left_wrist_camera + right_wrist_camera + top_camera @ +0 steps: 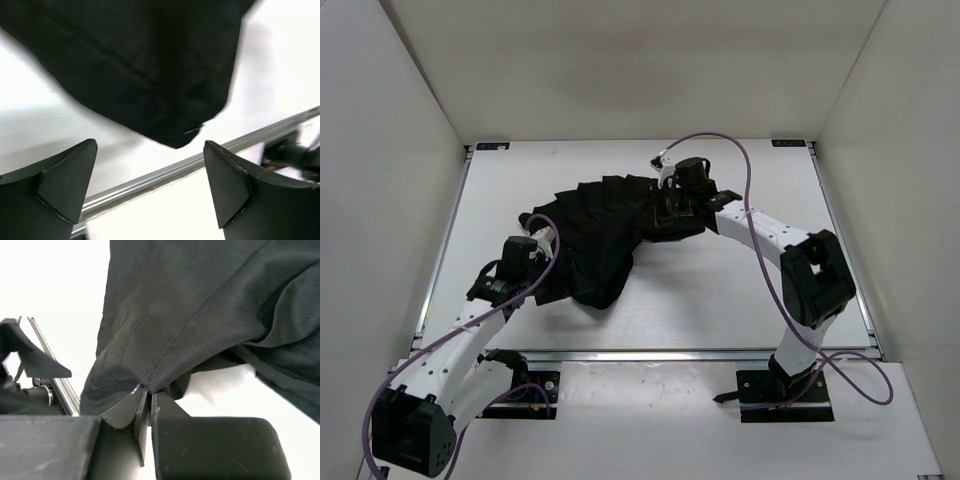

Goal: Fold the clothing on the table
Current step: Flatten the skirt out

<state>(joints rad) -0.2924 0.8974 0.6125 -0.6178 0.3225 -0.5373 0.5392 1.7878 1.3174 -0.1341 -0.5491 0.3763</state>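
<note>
Left fingers [65, 182] gape wide and empty, a loose corner of the black top [150, 65] just ahead. Right fingers [150, 407] pinch its far fold. It lies bunched on the bench [740, 290] between both arms.

Bare table [560, 165] is found open at 12 o'clock of the shirt [605, 230], and a wider stretch at 4 o'clock (up to the metal rail [650, 354]). Passage at 8 o'clock is blocked by the left arm [470, 330], at 3 o'clock by the right arm [770, 240]. The sides are closed off by white walls [390, 150]. A free gap is seen between the left gripper's [150, 145] spread fingers.
</note>
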